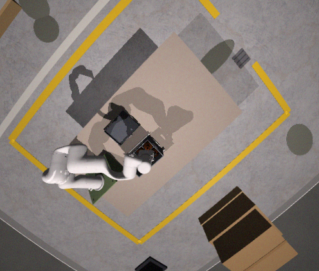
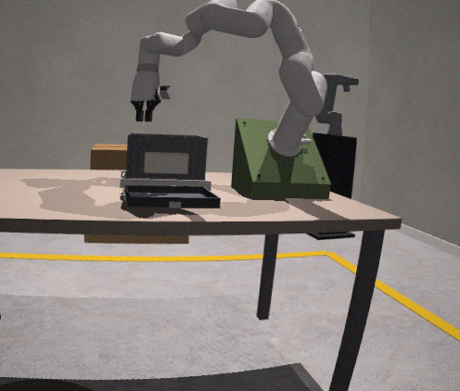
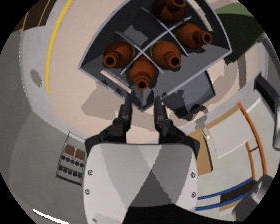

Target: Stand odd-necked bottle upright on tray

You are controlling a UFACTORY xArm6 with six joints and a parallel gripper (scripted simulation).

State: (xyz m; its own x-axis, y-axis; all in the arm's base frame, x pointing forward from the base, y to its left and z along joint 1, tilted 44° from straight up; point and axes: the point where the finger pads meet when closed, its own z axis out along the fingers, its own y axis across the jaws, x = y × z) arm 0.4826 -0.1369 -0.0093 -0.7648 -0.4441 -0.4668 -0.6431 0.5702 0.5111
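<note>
Hanging above the dark grey crate with a rectangular opening in its side (image 1: 162,151) (image 2: 135,159) (image 3: 97,51), the black two-finger tool (image 1: 145,155) (image 2: 144,119) (image 3: 143,103) points downward with its fingers partly spread, and between them it holds nothing. The white jointed arm (image 1: 88,164) (image 2: 234,20) carries it, arching high from a green sloped block (image 1: 101,190) (image 2: 248,159) (image 3: 236,25). In the wrist view, five orange-brown bottles with narrow necks stand inside the crate, each one in its own compartment, and their mouths are turned up. One bottle (image 3: 142,73) is the nearest to the fingertips, two bottles (image 3: 118,54) (image 3: 166,54) are just behind it at its two sides, and the other two bottles (image 3: 168,10) (image 3: 195,35) stand farther away. Which neck is the different one, I cannot tell from these views. The low black rectangular tray (image 1: 121,127) (image 2: 197,204) (image 3: 193,95) lies flat near the crate, apart from the tool, and a part of its inside is in shadow. No bottle stands on it. Both crate and tray rest level on the pale beige surface with dark edge (image 1: 204,96) (image 2: 248,225) (image 3: 66,70).
</note>
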